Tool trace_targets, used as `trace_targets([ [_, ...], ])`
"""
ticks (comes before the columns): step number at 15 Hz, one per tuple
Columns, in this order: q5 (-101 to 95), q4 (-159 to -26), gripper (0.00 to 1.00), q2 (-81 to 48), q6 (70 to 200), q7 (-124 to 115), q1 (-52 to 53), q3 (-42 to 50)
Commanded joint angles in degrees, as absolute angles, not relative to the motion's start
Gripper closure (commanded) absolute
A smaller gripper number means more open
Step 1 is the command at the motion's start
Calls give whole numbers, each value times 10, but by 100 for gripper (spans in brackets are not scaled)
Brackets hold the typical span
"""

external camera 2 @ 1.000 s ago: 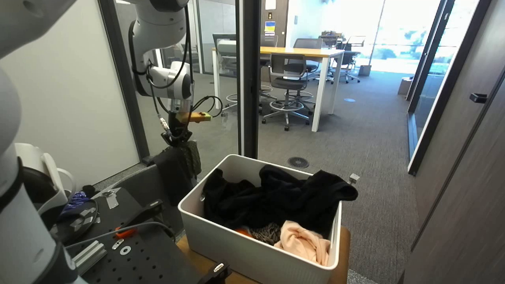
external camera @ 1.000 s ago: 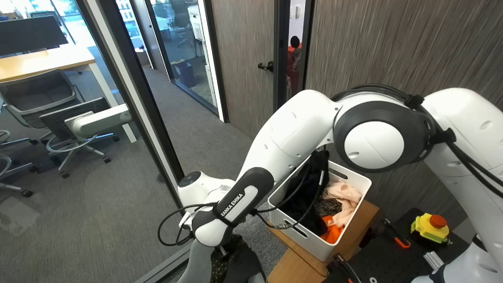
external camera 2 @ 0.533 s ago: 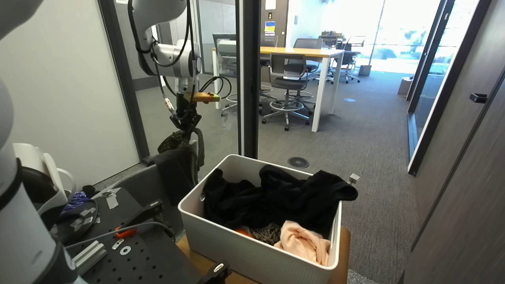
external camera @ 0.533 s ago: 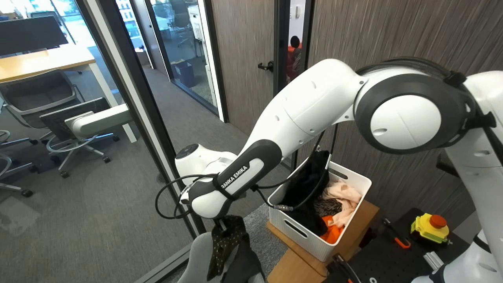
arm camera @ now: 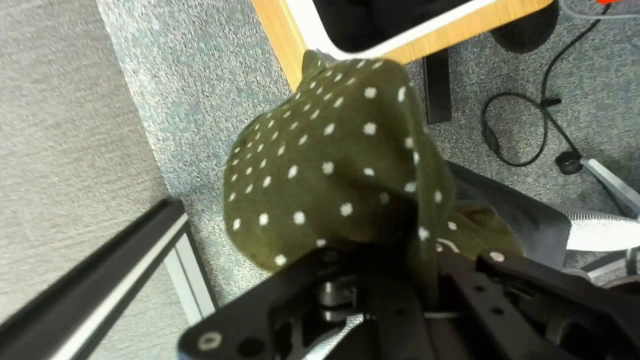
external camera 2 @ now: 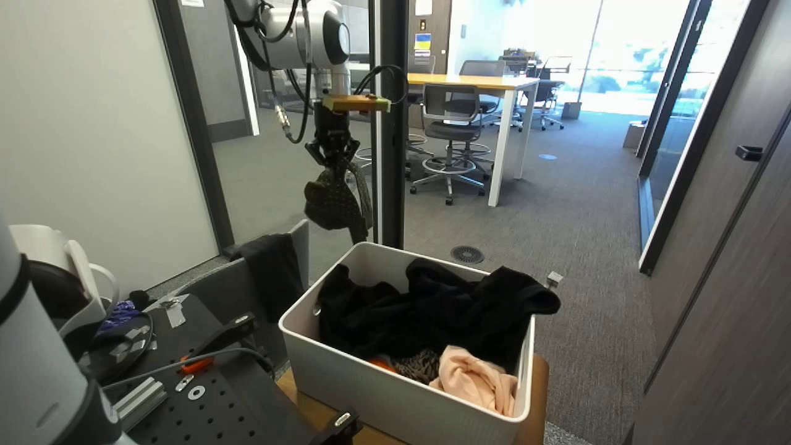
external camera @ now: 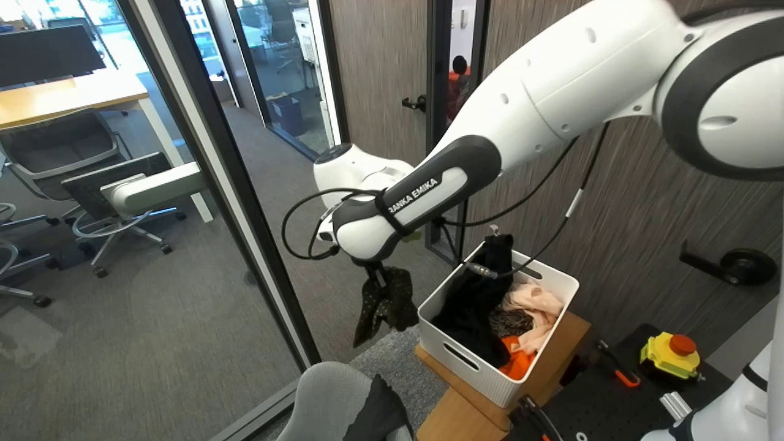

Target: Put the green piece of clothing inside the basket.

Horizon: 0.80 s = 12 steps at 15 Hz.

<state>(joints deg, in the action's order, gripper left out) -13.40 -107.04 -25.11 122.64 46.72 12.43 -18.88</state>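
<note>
The green piece of clothing, dark olive with white dots, hangs from my gripper in both exterior views (external camera: 389,303) (external camera 2: 335,201). It fills the middle of the wrist view (arm camera: 320,170). My gripper (external camera 2: 337,163) is shut on it, and the cloth runs between the fingers in the wrist view (arm camera: 395,265). The white basket (external camera: 474,370) stands on a wooden stand, and its wall shows in an exterior view (external camera 2: 395,386). The cloth hangs beside the basket, outside its rim. The basket's corner shows at the top of the wrist view (arm camera: 306,22).
The basket holds a black garment (external camera 2: 426,309), a peach cloth (external camera 2: 476,378), a patterned cloth and an orange cloth (external camera: 517,361). A grey chair (external camera: 331,392) with a dark garment stands beside it. A glass partition post (external camera 2: 389,123) rises behind. A black worktable (external camera 2: 228,402) lies near the arm's base.
My gripper has risen and lifted the green clothing off the chair back, then carried it toward the basket. A dark garment stays on the chair.
</note>
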Motion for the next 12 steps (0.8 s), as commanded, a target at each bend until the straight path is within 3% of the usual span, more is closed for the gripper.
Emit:
trace_targets([
  [1,-98,-1157,94,-134,1213,488,82,-171],
  [8,-20,-1268,94,36,1183,537,24,-91],
  [12,-23,-1288,94,47,1197,561,5,-27],
])
